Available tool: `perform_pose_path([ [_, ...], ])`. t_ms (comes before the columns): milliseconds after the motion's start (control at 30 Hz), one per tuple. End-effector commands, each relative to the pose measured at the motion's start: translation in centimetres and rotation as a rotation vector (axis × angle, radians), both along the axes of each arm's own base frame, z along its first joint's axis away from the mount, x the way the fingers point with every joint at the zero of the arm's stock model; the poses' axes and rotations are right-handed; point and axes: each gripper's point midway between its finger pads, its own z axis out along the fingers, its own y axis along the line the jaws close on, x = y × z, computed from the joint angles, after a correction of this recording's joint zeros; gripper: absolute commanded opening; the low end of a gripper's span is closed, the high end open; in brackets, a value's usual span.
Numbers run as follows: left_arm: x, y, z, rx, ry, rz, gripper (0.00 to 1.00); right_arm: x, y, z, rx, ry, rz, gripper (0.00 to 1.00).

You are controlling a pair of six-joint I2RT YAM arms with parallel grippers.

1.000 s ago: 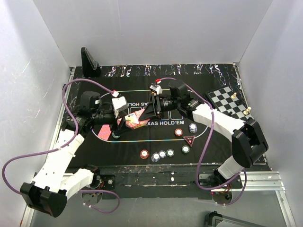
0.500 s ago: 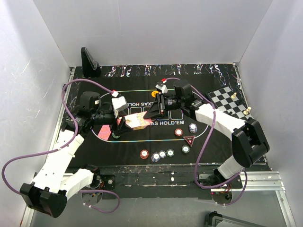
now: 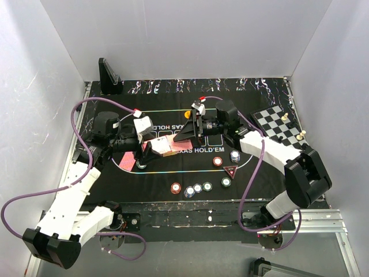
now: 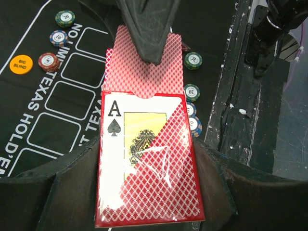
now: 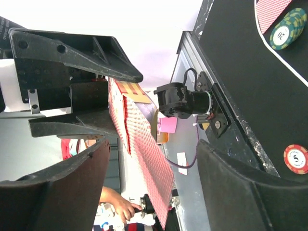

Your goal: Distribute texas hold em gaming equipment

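Red diamond-backed card box (image 4: 159, 197) sits clenched in left gripper (image 4: 147, 161); right gripper (image 5: 153, 151) gapes released astride its protruding card (image 4: 124, 72); round chips (image 3: 198, 187) line the mat's (image 3: 155, 180) near edge.

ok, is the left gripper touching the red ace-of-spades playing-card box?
Touching. Left wrist view: left gripper shut on the red card box, fingers pressed against both long sides.

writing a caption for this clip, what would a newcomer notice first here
The eye lands on the middle of the black mat, where the left end effector clamps a red pack of cards showing an ace of spades, one red-backed card sticking out of its top. The right end effector faces it, jaws open at that card. Then the poker chips along the mat's near edge and the chessboard at far right.
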Motion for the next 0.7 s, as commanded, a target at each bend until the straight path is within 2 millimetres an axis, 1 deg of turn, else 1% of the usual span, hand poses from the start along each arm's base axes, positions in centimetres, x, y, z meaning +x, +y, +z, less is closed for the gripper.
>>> perform_pose_path([
  [0,0.1,-0.6,2.8,-0.068,-0.083,-0.021,0.0,-0.7,0.6,3.1,0.146,-0.004,0.037,0.82],
  [100,0.2,-0.7,2.9,-0.075,-0.081,-0.018,0.0,-1.1,1.3,3.6,0.159,-0.006,0.054,0.83],
  [167,0.3,-0.8,2.7,-0.073,-0.077,-0.018,0.0,-1.2,1.6,4.1,0.167,-0.01,0.059,0.79],
  [200,0.3,-0.7,2.6,-0.072,-0.077,-0.016,0.0,-1.1,1.7,4.3,0.172,-0.013,0.056,0.74],
  [300,0.4,-0.7,2.1,-0.067,-0.074,-0.014,0.0,-1.4,2.1,4.5,0.171,-0.002,0.066,0.52],
  [400,0.5,-0.7,1.7,-0.066,-0.067,-0.014,0.0,-1.6,2.5,4.2,0.149,0.014,0.074,0.39],
  [500,0.5,-0.8,1.7,-0.065,-0.068,-0.019,0.0,-1.6,2.7,3.9,0.134,0.025,0.074,0.32],
  [667,0.5,-0.7,1.5,-0.061,-0.069,-0.019,0.0,-1.3,2.8,3.7,0.111,0.033,0.055,0.11],
])
